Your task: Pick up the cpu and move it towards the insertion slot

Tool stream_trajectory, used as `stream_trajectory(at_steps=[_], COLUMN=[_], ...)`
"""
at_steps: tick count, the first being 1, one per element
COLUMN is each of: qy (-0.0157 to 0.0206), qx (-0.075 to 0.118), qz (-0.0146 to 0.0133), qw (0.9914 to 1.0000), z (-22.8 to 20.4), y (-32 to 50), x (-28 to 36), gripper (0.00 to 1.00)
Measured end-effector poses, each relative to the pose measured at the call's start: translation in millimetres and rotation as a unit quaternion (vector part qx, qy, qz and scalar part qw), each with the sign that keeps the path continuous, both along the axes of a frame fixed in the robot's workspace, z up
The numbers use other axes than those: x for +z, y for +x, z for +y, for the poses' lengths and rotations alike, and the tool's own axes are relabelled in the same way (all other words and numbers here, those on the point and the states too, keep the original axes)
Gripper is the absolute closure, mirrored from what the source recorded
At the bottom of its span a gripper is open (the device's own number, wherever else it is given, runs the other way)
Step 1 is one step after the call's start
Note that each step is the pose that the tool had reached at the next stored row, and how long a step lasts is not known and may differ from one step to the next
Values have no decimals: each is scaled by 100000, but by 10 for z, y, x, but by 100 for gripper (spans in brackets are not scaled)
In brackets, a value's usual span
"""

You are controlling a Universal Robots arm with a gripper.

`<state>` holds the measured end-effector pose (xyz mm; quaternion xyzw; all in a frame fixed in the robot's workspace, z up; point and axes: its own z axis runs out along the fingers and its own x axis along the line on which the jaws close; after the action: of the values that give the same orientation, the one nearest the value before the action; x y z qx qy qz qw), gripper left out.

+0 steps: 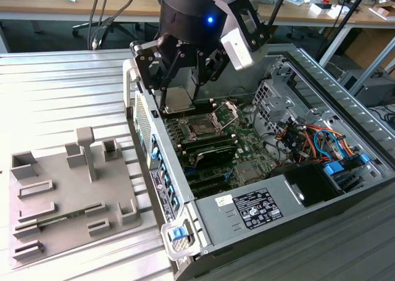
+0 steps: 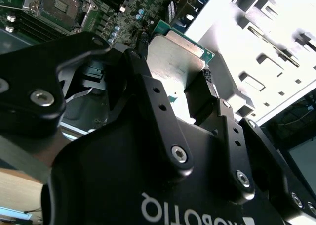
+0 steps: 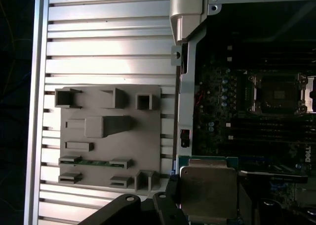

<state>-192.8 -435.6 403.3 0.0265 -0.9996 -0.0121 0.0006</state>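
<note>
My gripper (image 1: 179, 102) is shut on the cpu (image 1: 179, 99), a thin square chip with a pale silver top that hangs over the far left part of the open computer case. In the second wrist view the cpu (image 2: 173, 59) sits between the black fingers (image 2: 201, 94), its green edge showing. The first wrist view has the cpu (image 3: 207, 189) at the case's edge. The insertion slot (image 1: 203, 126), a square socket with a dark centre and its metal bracket (image 1: 229, 111) raised, lies on the motherboard just in front of the chip. The slot appears in both wrist views (image 2: 61, 5) (image 3: 278, 92).
A grey fixture plate (image 1: 68, 194) (image 3: 111, 141) with raised blocks lies on the slatted table (image 1: 62, 96), holding a green memory stick (image 3: 94, 161). The case wall (image 1: 154, 157) stands between plate and board. Long black memory slots (image 1: 207, 150), a drive cage (image 1: 274, 89) and cables (image 1: 308, 139) crowd the case.
</note>
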Motion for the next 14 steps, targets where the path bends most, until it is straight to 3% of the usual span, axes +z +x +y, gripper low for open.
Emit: stream_trajectory(at_steps=[4, 6, 8, 14], qy=[0, -2, 0, 1], qx=[-2, 0, 0, 0], qz=[1, 2, 2, 0], qw=[100000, 100000, 100000, 100000], z=[0, 0, 0, 0], y=[49, 195, 245, 295], x=[0, 0, 0, 0], gripper=[45, 45, 45, 45])
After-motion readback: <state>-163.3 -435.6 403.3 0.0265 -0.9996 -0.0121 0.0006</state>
